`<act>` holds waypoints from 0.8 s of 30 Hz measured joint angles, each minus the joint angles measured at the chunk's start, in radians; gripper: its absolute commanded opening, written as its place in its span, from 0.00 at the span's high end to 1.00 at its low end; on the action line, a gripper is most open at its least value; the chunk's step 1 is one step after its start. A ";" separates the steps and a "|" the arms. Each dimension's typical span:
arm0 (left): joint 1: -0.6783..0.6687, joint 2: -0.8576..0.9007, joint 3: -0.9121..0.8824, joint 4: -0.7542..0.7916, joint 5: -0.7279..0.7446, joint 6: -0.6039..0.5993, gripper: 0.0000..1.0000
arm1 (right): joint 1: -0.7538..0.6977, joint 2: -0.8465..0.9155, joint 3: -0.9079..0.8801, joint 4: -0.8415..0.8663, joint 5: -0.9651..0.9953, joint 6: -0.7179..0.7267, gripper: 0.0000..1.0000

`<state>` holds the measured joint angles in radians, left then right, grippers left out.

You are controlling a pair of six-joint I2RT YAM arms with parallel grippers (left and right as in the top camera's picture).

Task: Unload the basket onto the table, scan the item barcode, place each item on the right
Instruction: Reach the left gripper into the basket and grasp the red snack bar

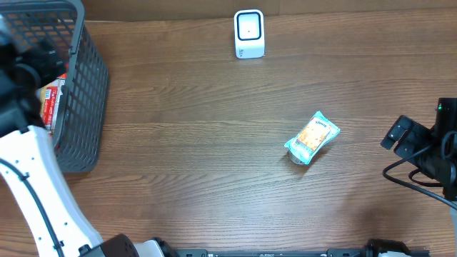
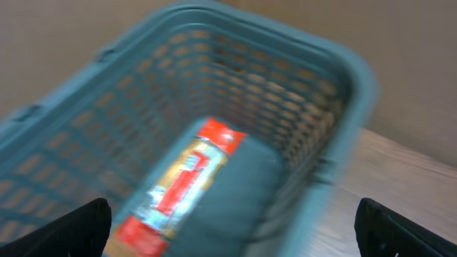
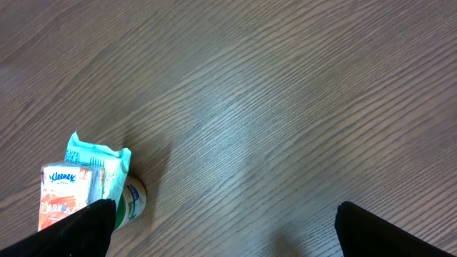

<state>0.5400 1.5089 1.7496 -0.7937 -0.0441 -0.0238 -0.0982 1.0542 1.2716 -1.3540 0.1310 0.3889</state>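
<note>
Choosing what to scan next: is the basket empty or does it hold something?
Not empty. A red and yellow packet lies on the floor of the basket.

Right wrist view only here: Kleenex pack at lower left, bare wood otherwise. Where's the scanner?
Observer: The white scanner stands near the middle of the far edge of the table, apart from the Kleenex pack.
Operator: Anything else out?
Observer: A grey basket at the left end, with a red-and-yellow packet lying inside.
Operator: Left arm?
Observer: The left arm is over that basket, jaws wide open, holding nothing.
</note>
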 measured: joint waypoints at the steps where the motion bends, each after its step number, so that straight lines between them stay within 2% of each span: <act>1: 0.027 0.007 0.000 0.003 0.008 0.017 0.00 | 0.000 0.000 0.000 0.000 0.000 0.000 0.00; 7: 0.127 0.100 0.000 0.009 0.037 0.149 0.00 | 0.000 0.000 0.000 0.000 0.000 0.000 0.00; 14: 0.143 0.246 0.000 0.035 0.048 0.269 0.00 | 0.000 0.000 0.000 0.000 0.000 0.000 0.00; 24: 0.188 0.462 0.000 0.122 0.060 0.354 0.00 | 0.000 0.000 0.000 0.000 0.000 0.000 0.00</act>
<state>0.7280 1.9713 1.7496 -0.6716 0.0162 0.3298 -0.0982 1.0542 1.2716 -1.3540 0.1310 0.3889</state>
